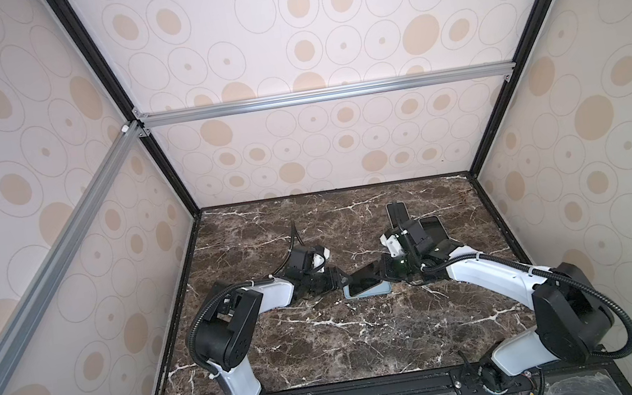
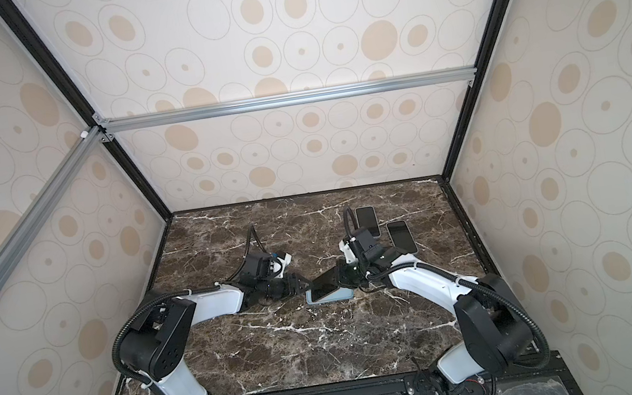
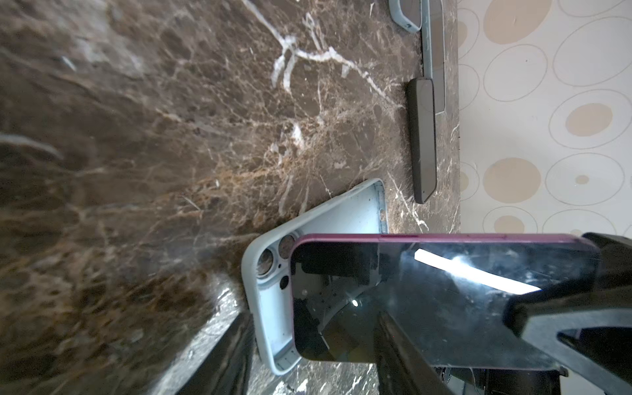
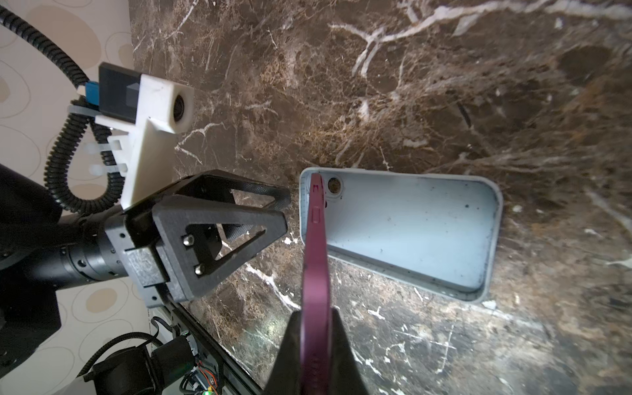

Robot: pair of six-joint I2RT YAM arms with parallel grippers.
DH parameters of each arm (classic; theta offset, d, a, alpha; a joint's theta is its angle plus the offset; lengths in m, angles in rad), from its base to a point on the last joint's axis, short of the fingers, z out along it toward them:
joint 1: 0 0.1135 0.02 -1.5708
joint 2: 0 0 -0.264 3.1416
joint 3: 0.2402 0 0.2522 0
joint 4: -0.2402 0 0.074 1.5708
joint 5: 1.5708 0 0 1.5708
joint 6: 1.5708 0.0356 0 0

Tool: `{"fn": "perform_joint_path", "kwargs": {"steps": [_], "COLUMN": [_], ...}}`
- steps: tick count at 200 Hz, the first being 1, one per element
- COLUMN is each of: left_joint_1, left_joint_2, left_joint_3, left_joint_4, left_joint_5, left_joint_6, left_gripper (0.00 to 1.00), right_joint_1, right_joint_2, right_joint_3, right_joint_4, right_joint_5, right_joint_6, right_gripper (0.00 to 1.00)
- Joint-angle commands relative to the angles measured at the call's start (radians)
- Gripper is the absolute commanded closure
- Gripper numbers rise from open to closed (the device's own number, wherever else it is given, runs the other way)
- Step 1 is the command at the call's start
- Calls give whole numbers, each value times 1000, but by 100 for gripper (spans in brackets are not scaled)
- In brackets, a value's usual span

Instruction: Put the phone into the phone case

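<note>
A light blue phone case (image 1: 377, 289) (image 2: 336, 296) lies open side up on the marble table (image 1: 326, 344). The phone (image 1: 365, 274) (image 2: 328, 280) has a purple rim and a dark screen. It hangs tilted over the case, with its low end in the case's camera-hole end. My right gripper (image 4: 316, 349) is shut on the phone (image 4: 316, 246) at its raised end, over the case (image 4: 410, 232). My left gripper (image 1: 343, 280) (image 4: 285, 212) stands open just beside the case's camera-hole end. In the left wrist view the case (image 3: 270, 307) corner and phone (image 3: 444, 301) sit between its fingers (image 3: 229, 355).
Two dark phones (image 1: 399, 216) (image 1: 434, 232) lie flat at the back right of the table, behind the right wrist. The nearer one (image 3: 424, 140) lies farther from the back wall. Patterned walls close in the table on three sides.
</note>
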Motion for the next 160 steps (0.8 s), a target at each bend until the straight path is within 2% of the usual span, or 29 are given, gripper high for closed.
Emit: {"fn": "perform_joint_path", "kwargs": {"steps": [1, 112, 160], "left_joint_1": [-5, -6, -10], "left_joint_2": [25, 74, 85], "left_joint_3": [23, 30, 30], "left_joint_4": [1, 18, 24], "left_joint_5": [15, 55, 71], "left_joint_6": [-12, -28, -35], "left_gripper": [44, 54, 55], "right_joint_1": [-17, -55, -66], "right_joint_2": [10, 50, 87], "right_joint_3": [-20, -71, -98], "right_joint_4": [69, 108, 166], "right_joint_5": [-63, -121, -171], "right_joint_6": [29, 31, 38], "right_gripper": [100, 100, 100]}}
